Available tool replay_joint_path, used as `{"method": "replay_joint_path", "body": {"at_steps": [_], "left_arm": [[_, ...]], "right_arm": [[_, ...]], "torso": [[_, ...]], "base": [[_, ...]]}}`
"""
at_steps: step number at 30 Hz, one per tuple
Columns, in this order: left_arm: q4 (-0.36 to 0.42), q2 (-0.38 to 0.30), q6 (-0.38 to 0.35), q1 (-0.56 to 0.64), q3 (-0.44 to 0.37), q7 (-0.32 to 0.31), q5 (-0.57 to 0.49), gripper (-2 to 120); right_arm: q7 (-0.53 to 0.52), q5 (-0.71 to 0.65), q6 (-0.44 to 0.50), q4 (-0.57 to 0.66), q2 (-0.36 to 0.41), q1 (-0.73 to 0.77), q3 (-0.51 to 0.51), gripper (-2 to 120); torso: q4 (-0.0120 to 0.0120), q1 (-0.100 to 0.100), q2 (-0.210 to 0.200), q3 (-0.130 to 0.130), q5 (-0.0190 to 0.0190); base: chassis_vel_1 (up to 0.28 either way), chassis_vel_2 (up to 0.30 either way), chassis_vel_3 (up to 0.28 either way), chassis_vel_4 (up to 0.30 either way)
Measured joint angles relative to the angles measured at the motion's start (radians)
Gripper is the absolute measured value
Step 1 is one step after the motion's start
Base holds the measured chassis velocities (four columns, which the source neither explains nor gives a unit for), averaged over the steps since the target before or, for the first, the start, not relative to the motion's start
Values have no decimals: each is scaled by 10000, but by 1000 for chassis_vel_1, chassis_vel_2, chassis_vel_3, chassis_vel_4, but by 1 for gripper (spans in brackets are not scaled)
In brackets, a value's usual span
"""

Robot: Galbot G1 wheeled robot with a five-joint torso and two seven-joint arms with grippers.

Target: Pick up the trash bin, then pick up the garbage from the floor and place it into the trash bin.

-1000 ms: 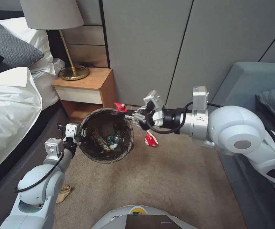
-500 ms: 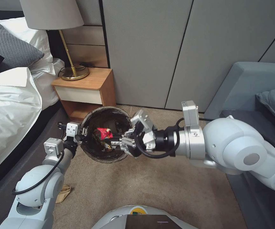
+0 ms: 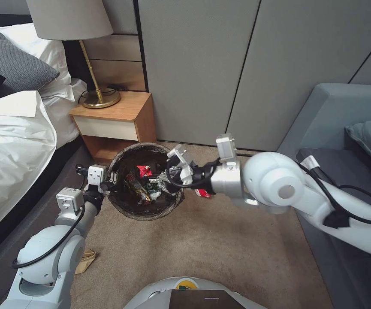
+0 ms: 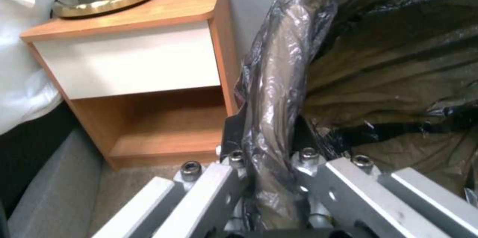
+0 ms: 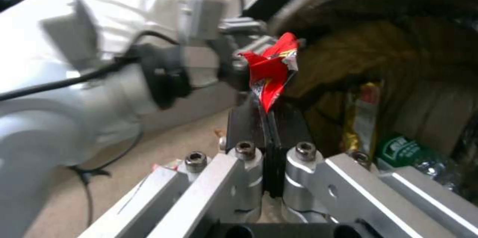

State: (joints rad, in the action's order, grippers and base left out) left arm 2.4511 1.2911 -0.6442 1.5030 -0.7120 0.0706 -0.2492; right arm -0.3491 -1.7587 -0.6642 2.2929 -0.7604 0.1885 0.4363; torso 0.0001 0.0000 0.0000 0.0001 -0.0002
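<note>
The trash bin point(image 3: 168, 205), brown with a dark liner point(image 4: 279, 81) over its rim, is beside the nightstand. My left gripper point(image 3: 109, 177) is shut on its near-left rim, the liner pinched between the fingers point(image 4: 234, 133). My right gripper point(image 3: 154, 175) reaches over the bin's opening, shut on a red wrapper point(image 3: 143, 171) point(image 5: 271, 70) held above the inside. Down in the bin lie a yellow wrapper point(image 5: 363, 118) and a small clear bottle point(image 5: 403, 152). On the floor point(image 3: 219, 253), a red and white wrapper point(image 3: 202, 193) peeks out under the right arm.
A wooden nightstand point(image 3: 116, 120) with a brass lamp point(image 3: 101, 98) stands just behind the bin; the bed point(image 3: 13, 141) is to the left and a grey sofa point(image 3: 348, 128) to the right. A flattened brown paper bag point(image 3: 85, 259) lies by my left shoulder.
My right arm carried the red wrapper from the bin's far rim to over its opening, and the arm has swung closer in. The left gripper keeps hold of the rim.
</note>
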Motion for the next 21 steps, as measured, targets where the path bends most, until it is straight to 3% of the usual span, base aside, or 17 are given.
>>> {"method": "replay_joint_path", "body": {"at_steps": [13, 21], "left_arm": [[-69, 20, 24, -57, 5, 22, -11, 0], [-161, -79, 33, -83, -49, 18, -63, 0]], "right_arm": [[-796, -70, -54, -822, -881, -368, 696, -2], [-1301, -502, -128, -937, -1118, -390, 559, 29]], "torso": [[0, 0, 0, 0, 0], [-1, 0, 0, 0, 1]], "base": [[0, 0, 0, 0], [0, 0, 0, 0]]}}
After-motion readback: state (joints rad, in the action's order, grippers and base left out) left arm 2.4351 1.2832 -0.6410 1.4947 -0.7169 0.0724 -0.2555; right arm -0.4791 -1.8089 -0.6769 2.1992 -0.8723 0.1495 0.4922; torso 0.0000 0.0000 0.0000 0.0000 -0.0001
